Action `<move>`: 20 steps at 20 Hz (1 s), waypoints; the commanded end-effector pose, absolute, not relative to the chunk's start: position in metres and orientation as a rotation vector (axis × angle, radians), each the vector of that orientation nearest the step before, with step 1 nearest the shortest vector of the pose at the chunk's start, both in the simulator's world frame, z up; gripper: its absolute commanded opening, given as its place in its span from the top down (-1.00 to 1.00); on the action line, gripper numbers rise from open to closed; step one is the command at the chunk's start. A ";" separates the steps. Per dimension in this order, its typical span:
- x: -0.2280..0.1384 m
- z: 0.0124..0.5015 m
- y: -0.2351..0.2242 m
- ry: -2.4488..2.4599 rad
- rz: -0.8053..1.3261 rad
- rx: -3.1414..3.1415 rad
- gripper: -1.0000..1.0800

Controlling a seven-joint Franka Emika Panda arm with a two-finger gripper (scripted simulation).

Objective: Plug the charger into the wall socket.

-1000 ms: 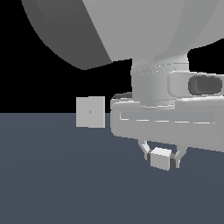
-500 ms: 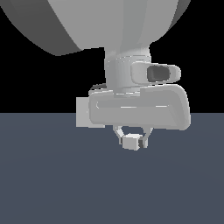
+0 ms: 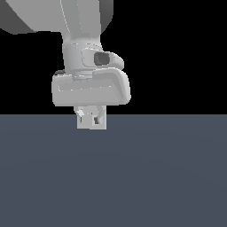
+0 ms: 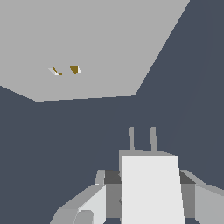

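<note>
Black backdrop above a flat dark slate-blue worktop (image 3: 146,177); no containers to speak of. Ext. view: big grey arm comes down from the top, w/ the claw (image 3: 91,118) low at the horizon line, its short fingers (image 3: 80,114) closed narrow around the charger (image 3: 95,119), a small pale block gripped between them. Right behind the claw, a light-grey square shows at its lower edge: the wall socket (image 3: 86,124), mostly hidden by the hand, so can't tell from here if charger and plate touch. Wrist view: charger (image 4: 151,188) is a plain white box held between grey fingers (image 4: 89,205) on either side, w/ two thin grey prongs (image 4: 142,139) sticking out of its front end. The prongs point toward the socket (image 4: 109,43), a large flat light-grey plate w/ two small yellowish-brown slots (image 4: 65,70) near its middle. Dark gap visible between prong tips and plate, so the two are apart; slots sit off to one side of the prongs' line.
</note>
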State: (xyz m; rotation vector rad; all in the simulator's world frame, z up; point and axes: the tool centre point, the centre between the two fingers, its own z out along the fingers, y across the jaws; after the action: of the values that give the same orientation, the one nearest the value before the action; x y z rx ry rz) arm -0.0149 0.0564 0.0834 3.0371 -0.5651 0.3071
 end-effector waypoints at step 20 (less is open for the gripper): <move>0.002 0.100 0.095 -0.470 0.306 3.060 1.00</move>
State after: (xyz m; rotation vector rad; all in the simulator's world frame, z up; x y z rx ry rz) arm 0.0001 0.0960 0.0997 3.0603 -0.4691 0.3060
